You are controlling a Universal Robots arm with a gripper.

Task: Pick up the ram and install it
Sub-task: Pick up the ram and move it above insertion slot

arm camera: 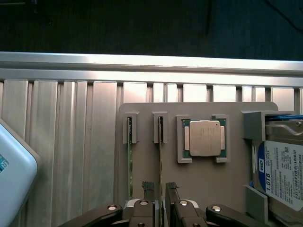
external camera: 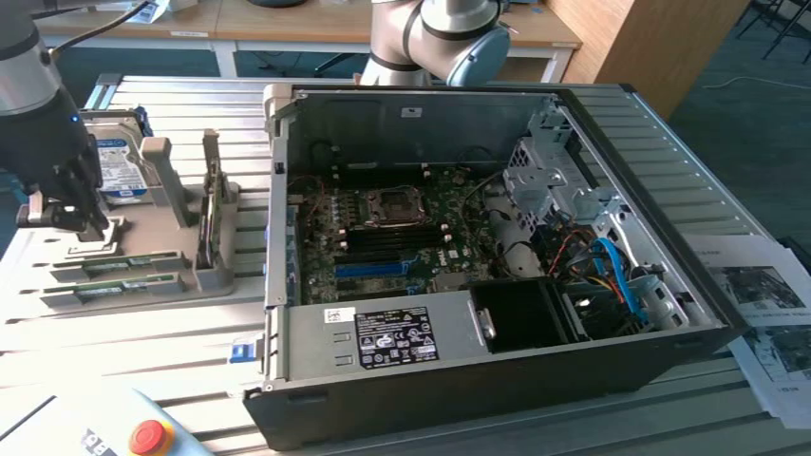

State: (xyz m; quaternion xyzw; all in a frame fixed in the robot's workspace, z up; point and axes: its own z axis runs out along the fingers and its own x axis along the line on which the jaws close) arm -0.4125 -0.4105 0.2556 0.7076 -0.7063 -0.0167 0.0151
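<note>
Straddling the ram, the gripper has its jaws parted, one on each side of the thin green board, and I see nothing clamped yet. The ram stands on edge in a grey holder, seated in a small bracket at its far end. A second stick stands just beside it, with a CPU on the other side and a hard drive beyond that. The open case sits well apart.

My worry is the narrow margin. If the jaws close off-centre, I think the board could tilt and bind in its bracket. A shallow grip on so thin an edge might slip. Any sideways drift could clip the neighbouring stick.
</note>
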